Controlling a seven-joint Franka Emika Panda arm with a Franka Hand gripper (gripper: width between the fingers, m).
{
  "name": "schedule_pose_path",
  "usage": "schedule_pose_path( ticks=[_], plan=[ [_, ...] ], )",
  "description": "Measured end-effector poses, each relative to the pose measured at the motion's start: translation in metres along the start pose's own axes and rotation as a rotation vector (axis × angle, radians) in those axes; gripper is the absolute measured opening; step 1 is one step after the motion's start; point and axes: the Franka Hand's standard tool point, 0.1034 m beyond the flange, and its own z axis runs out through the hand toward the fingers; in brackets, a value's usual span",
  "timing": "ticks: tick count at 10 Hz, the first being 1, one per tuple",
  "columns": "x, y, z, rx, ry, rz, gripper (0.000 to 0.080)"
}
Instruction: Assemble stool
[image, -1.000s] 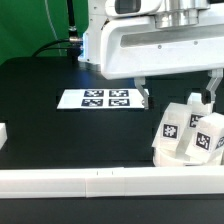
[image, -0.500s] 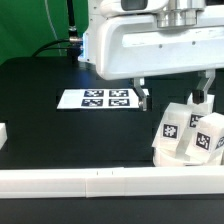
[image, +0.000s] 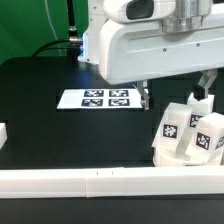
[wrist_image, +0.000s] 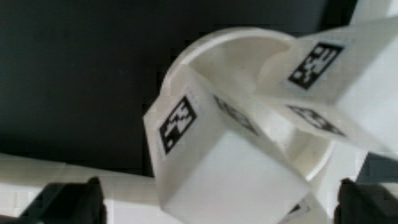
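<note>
The stool parts (image: 188, 135) lie in a tight white cluster at the exterior view's right, near the front rail. Blocky legs (image: 172, 130) with black-and-white tags stand close together. In the wrist view a tagged leg (wrist_image: 196, 130) stands in front of the curved rim of the round seat (wrist_image: 240, 50). My gripper (image: 175, 96) hangs just above the cluster, open and empty. Its dark fingertips (wrist_image: 71, 203) stand wide on either side of the leg, and the gripper (wrist_image: 217, 205) touches nothing.
The marker board (image: 98, 98) lies flat at the table's middle. A long white rail (image: 90, 183) runs along the front edge. A small white block (image: 3, 133) sits at the exterior view's far left. The arm's large white body (image: 150, 45) hides the back right.
The arm has shifted slightly above the cluster, and the gripper has turned a little. The stool parts have not moved.
</note>
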Motion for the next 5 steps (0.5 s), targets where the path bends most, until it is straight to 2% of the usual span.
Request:
schedule_pose_path(
  ticks=[1, 2, 5],
  plan=[
    [-0.0062, -0.0025, 0.0014, 0.008, -0.075, 0.008, 0.0649],
    [-0.0005, -0.0001, 0.0006, 0.000, -0.053, 0.006, 0.0649],
    [-0.0012, 0.0018, 0.0023, -0.006, -0.057, -0.082, 0.0649]
  ],
)
